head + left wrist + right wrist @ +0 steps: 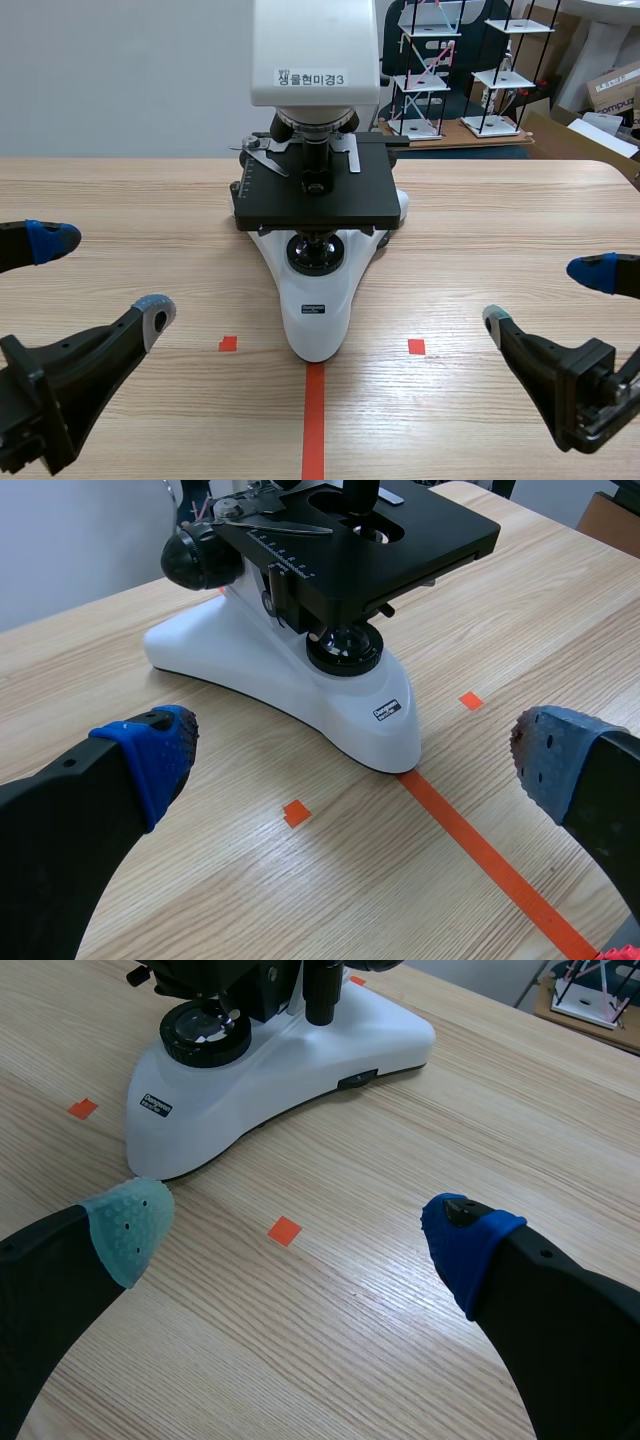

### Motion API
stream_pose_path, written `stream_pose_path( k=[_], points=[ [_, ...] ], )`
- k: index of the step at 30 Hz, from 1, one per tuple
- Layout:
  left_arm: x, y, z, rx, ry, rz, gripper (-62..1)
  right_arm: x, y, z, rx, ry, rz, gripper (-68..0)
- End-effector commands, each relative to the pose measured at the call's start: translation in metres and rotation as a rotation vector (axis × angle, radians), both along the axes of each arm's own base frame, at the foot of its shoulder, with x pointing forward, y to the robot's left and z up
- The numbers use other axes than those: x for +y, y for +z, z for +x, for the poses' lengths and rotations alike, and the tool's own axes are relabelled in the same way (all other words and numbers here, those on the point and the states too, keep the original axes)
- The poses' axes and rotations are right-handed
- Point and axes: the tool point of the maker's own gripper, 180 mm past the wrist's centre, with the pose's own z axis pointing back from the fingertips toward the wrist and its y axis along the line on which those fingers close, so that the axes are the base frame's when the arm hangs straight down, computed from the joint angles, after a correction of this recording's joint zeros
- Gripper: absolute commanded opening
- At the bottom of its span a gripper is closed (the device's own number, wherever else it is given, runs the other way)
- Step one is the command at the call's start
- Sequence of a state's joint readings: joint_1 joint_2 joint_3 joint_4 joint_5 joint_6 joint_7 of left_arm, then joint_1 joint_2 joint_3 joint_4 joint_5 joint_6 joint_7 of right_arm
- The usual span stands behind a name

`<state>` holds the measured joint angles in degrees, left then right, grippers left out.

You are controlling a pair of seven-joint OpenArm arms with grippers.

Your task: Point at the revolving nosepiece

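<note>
The pale wooden table [500, 230] has a straight, fine grain and a matte top. At its middle stands the microscope [318, 315], a smooth glossy white body whose base tapers to a rounded nose toward the robot. A boxy white head [315, 45] tops it. Below the head is the flat, square, matte black stage [315, 200], with a ruled metal slide holder along its far edge.

The left gripper [103, 278] and the right gripper [545, 296] are thick black fingers with soft dotted pads, one blue and one grey-green on each. Both are spread wide and hold nothing.

The revolving nosepiece [315, 124] is a dark, rounded turret tucked directly beneath the head, with a black cylindrical objective [316, 165] hanging from it over the stage. It sits in shadow, so its finish and the number of objectives are hard to make out. In the base, a round black-rimmed glass light lens [317, 252] lies under the stage.

The nosepiece stands between the two grippers, farther from the robot and well above them. Both grippers are in the air well above the table, well apart from it, one on each side of the base.
</note>
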<state>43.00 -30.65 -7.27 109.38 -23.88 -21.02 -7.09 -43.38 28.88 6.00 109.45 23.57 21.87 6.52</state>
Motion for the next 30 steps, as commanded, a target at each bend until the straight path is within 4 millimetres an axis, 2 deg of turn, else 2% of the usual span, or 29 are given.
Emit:
stream_pose_path(
  k=[1,23,25,30],
  points=[
    [-0.003,0.008,0.001,-0.024,-0.001,-0.019,1.4,0.000,0.008,0.003,-0.031,0.001,0.011,-12.8],
    [-0.003,0.008,0.001,-0.024,-0.002,-0.019,1.4,0.000,0.007,0.004,-0.037,0.011,-0.022,-13.7],
    [-0.003,0.008,0.001,-0.024,-0.002,-0.019,1.4,-0.001,0.008,0.006,-0.049,0.018,-0.044,-19.7],
    [-0.003,0.008,0.001,-0.024,-0.002,-0.019,1.4,-0.003,0.016,0.022,-0.113,0.032,-0.122,-45.0]
  ],
)
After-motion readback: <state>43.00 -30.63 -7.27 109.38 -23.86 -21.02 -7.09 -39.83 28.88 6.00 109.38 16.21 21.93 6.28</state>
